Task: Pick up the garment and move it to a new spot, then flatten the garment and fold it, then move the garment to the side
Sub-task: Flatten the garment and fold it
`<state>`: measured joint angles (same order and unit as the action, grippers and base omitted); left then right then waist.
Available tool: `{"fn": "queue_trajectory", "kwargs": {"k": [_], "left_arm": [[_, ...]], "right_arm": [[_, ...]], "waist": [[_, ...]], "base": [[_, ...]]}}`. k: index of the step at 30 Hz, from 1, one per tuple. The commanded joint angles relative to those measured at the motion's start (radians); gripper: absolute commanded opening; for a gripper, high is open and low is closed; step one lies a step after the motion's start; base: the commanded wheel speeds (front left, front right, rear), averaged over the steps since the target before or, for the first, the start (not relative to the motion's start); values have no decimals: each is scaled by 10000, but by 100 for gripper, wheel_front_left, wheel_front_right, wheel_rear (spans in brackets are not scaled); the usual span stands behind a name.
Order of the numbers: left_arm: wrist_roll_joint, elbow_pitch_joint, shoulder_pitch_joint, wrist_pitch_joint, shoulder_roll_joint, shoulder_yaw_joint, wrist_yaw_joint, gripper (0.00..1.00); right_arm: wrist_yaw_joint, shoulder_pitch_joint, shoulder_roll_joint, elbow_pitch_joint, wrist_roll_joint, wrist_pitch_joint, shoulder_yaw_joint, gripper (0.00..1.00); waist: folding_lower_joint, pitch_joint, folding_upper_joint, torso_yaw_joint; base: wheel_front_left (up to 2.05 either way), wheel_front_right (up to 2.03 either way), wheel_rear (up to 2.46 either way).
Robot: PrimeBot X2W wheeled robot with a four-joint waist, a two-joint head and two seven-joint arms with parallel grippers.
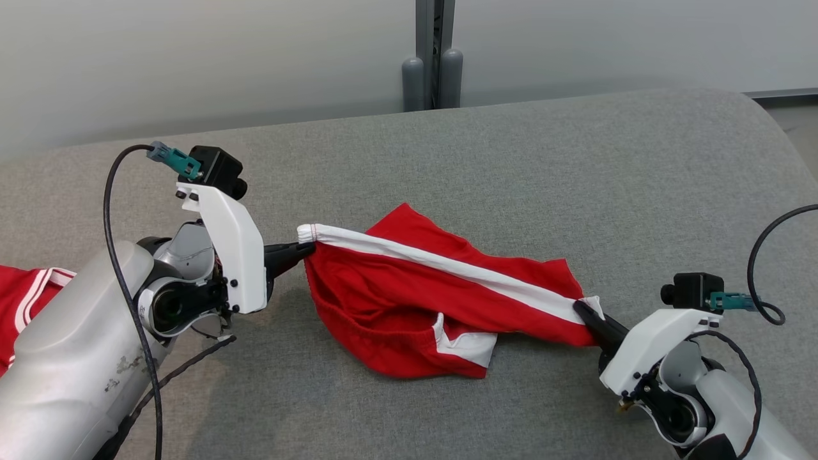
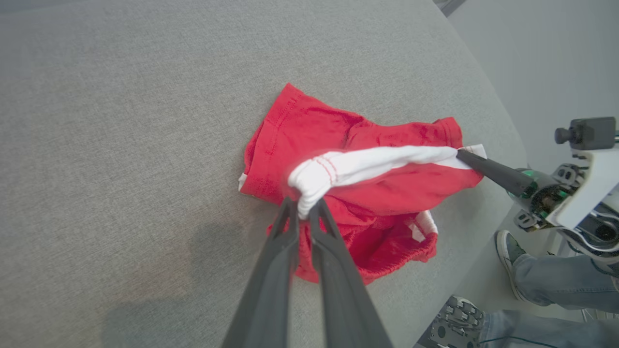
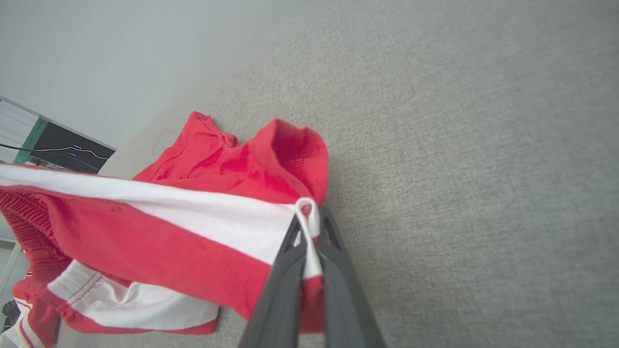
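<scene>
- left pincer (image 1: 308,249) pinched tight on the bunched white end of the red garment (image 1: 409,306)
- right pincer (image 1: 580,306) clamped narrow on the opposite corner, cloth between its fingers
- between the two tips the white stripe (image 1: 447,262) runs taut; loose red folds sag beneath it onto the grey cushion (image 1: 511,160)
- behind the left pincer's arm lies a red-and-white cloth (image 1: 25,294)

A grey fabric cushion (image 1: 511,160) bears red-and-white shorts (image 1: 409,319) and another red garment (image 1: 25,294).
</scene>
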<state>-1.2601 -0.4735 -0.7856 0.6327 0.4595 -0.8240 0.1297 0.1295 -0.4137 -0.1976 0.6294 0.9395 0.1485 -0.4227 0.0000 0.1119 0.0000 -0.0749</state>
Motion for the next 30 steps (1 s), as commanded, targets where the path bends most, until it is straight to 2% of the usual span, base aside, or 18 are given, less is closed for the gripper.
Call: {"fn": "queue_trajectory", "kwargs": {"k": [1, 11, 19, 24, 30], "left_arm": [[-98, 72, 60, -76, 95, -15, 11, 0], [-347, 1589, 205, -1005, 790, -188, 11, 0], [-173, 3274, 489, -1772, 1596, -63, 11, 0], [-82, 4608, 902, -2094, 2265, 179, -169, 0], [-230, 6095, 1398, -1976, 2933, 256, -532, 0]], "right_arm": [[24, 188, -101, -36, -20, -91, 49, 0], [23, 819, -592, -1392, -445, -721, 489, 0], [23, 1691, -816, -3376, -655, -873, 1418, 0], [23, 2537, -905, -4963, -765, -481, 2359, 0], [15, 3653, -866, -6770, -1057, 457, 3597, 0]], "waist": [[0, -105, 0, 45], [0, -619, 0, 163], [0, -990, 0, 293], [0, -1158, 0, 390], [0, -1180, 0, 581]], "base": [[0, 0, 0], [0, 0, 0], [0, 0, 0], [0, 0, 0], [0, 0, 0]]}}
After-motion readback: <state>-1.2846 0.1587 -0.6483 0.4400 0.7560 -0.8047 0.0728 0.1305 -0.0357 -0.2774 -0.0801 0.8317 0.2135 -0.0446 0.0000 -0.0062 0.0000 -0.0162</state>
